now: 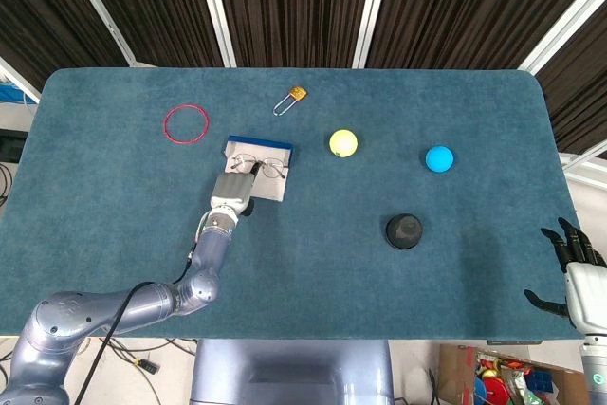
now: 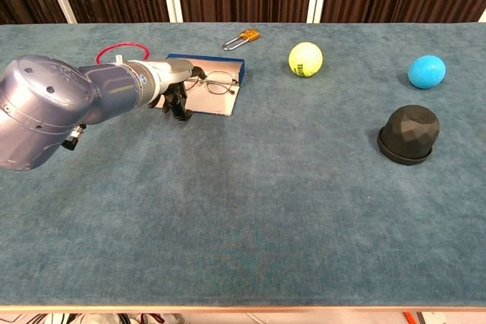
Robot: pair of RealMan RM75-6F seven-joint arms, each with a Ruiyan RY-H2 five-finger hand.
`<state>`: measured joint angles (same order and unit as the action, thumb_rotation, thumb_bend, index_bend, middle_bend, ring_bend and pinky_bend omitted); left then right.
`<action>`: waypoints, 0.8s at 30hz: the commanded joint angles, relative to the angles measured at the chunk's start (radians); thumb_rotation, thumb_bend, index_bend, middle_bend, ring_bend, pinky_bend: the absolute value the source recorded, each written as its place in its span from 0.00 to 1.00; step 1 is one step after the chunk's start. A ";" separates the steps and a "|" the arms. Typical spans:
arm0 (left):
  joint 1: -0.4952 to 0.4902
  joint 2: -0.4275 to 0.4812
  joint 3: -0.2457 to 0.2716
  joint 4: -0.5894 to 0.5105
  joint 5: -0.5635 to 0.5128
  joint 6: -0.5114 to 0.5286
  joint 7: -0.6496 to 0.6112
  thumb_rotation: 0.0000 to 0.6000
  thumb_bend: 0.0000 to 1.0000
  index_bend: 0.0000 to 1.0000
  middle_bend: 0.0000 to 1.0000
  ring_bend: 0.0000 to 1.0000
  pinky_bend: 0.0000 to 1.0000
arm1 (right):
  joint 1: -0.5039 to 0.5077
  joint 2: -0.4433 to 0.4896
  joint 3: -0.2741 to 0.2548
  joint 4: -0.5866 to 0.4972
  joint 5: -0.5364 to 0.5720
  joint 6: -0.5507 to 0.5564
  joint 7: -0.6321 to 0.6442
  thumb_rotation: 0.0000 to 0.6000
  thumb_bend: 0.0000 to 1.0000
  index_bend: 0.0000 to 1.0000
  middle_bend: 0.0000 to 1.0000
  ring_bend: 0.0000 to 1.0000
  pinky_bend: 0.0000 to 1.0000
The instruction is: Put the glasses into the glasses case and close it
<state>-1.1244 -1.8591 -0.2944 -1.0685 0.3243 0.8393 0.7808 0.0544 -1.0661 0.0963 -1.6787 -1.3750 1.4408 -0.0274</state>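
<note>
The left hand [image 1: 230,193] rests at the near-left edge of the open case [image 1: 274,187], fingers [image 2: 180,104] curled down toward the felt; whether they pinch the temple of the glasses [image 2: 215,81] or only touch the case cannot be told. The glasses lie in the case, just beyond and to the right of the hand. Judged step: seating the glasses, then closing. The blue lid [image 2: 220,61] stands at the far side, beyond the hand, so the fingers should clear the frame, reach past it and fold the lid toward the hand without dragging the lenses. The right hand [image 1: 577,272], well to the right at the table edge, is spread and empty.
</note>
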 commanded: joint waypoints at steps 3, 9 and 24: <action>-0.002 -0.006 -0.001 0.011 0.002 -0.005 -0.002 1.00 0.45 0.02 0.68 0.65 0.75 | 0.000 0.000 -0.001 0.001 -0.002 -0.001 -0.001 1.00 0.03 0.17 0.00 0.08 0.24; -0.007 -0.013 -0.001 0.023 0.002 -0.004 0.003 1.00 0.45 0.02 0.68 0.65 0.75 | 0.000 0.000 0.000 0.000 0.002 0.000 -0.003 1.00 0.03 0.17 0.00 0.08 0.24; -0.030 -0.045 -0.021 0.098 -0.032 -0.015 0.030 1.00 0.45 0.03 0.68 0.65 0.75 | 0.000 0.001 0.002 0.000 0.007 -0.002 -0.002 1.00 0.03 0.17 0.00 0.08 0.24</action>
<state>-1.1517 -1.9002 -0.3133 -0.9762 0.2951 0.8271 0.8082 0.0543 -1.0648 0.0986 -1.6792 -1.3679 1.4388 -0.0293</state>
